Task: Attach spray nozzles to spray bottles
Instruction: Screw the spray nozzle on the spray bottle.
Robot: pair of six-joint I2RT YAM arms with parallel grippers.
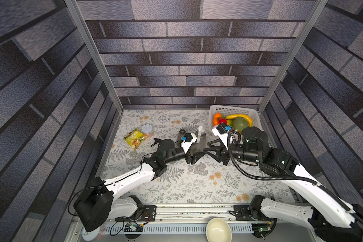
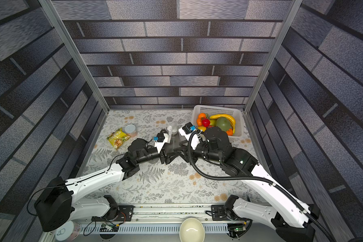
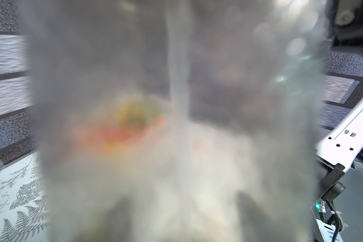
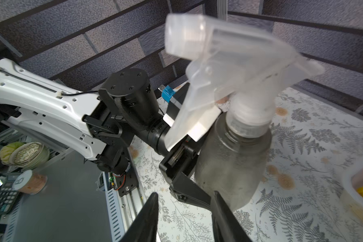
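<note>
White moulded link shells [image 1: 130, 178], black joint housings [image 1: 92, 207], recessed screw holes [image 3: 337, 145]; corrugated black conduit [image 1: 260, 178] along right arm [image 1: 319, 201]; blue connectors [image 1: 184, 138] on black wrist cameras [image 1: 189, 137].

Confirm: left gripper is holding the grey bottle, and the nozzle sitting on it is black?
Wrong on colour. The left gripper holds the grey bottle, but the nozzle sitting on it is translucent white, not black. The right wrist view shows it.

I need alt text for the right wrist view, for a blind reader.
The left gripper holds a grey bottle by its body, with a translucent nozzle on its neck. The right gripper, jaws apart, stands in the foreground over a floral tablecloth.
</note>
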